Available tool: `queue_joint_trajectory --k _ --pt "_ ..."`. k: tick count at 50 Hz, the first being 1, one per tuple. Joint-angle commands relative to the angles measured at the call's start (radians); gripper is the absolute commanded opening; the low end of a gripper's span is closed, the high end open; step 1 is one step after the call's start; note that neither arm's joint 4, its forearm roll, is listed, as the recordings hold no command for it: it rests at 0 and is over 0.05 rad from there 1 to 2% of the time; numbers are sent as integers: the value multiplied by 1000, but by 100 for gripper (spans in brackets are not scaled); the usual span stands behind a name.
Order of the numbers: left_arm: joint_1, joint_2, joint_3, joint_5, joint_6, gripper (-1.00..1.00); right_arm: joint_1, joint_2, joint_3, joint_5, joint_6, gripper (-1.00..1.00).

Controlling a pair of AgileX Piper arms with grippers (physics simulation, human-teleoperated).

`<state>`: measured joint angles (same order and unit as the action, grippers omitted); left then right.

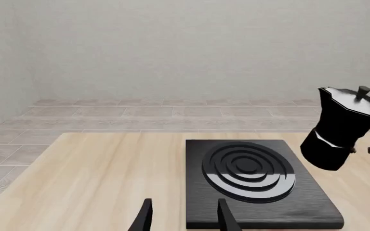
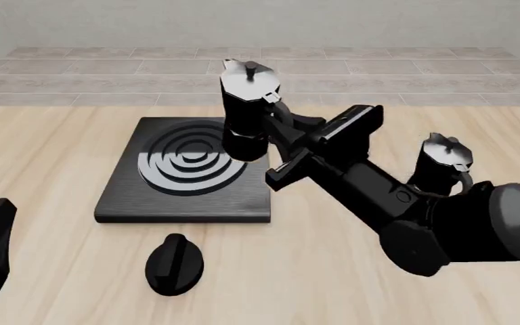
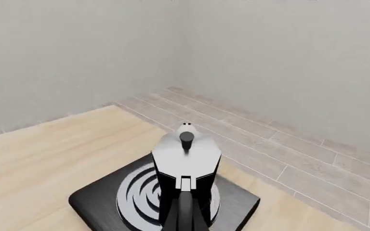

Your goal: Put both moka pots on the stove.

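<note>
Right gripper (image 2: 275, 118) has one moka pot (image 2: 247, 108) clamped by its handle, airborne over the stove's (image 2: 187, 196) right edge. Needs lowering onto the burner next. Other pot (image 2: 441, 162) waits far right; left gripper (image 1: 183, 216) open.

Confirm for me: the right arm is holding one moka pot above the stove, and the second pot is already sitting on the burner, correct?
Not quite. The right gripper does hold one moka pot above the stove, but the front view shows the second pot standing on the table, right of the stove.

One black moka pot (image 2: 246, 112) hung tilted in the right tool (image 2: 278, 128) above the stove (image 2: 187, 169); the second pot (image 2: 443, 164) stood upright behind that arm.
</note>
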<state>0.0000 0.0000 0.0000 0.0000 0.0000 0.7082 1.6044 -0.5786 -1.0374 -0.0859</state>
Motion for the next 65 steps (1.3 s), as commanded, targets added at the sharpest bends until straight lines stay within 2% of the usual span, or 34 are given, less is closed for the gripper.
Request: queue_joint_trajectory --k 1,8,21,32,38,41,65 --pt "0 0 0 0 0 100 49 45 -114 20 -1 -100" --pt "0 0 0 0 0 100 57 91 -189 38 -11 -100" --pt "0 0 0 0 0 100 79 187 -284 53 3 -100" --pt "0 0 0 0 0 100 108 295 -380 78 -27 -100" --pt "0 0 0 0 0 100 104 342 -432 99 -18 -100" --pt "0 0 0 0 0 100 111 354 -444 99 -27 -100" --pt "0 0 0 0 0 100 139 395 -532 134 3 -100"
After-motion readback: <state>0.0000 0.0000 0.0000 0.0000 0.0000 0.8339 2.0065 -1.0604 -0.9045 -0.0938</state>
